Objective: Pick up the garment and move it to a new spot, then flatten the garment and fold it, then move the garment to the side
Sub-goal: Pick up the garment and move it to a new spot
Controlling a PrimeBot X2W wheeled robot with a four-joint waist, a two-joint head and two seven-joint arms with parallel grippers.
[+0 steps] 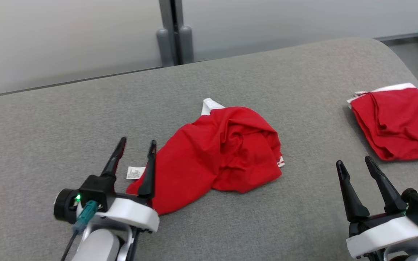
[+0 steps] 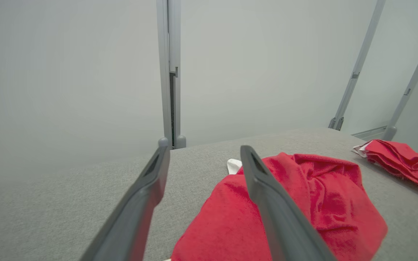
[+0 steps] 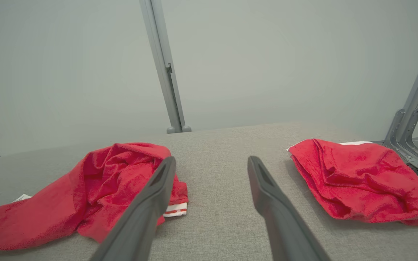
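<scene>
the crumpled red garment (image 1: 223, 152) is being left centrally on the grey surface (image 1: 49, 119) beside the left gripper (image 1: 138, 140), it and the right gripper (image 1: 354, 161) being held spread, empty, so bunched layers are risking being pinched together.

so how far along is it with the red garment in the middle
Early. Done: at most the first move; the crumpled garment lies bunched on the table, and a second garment sits roughly folded at the right. In hand: nothing; the left hand stands open at the crumpled one's near corner, the right hand open and apart. Left: flattening, folding, moving it aside.
</scene>
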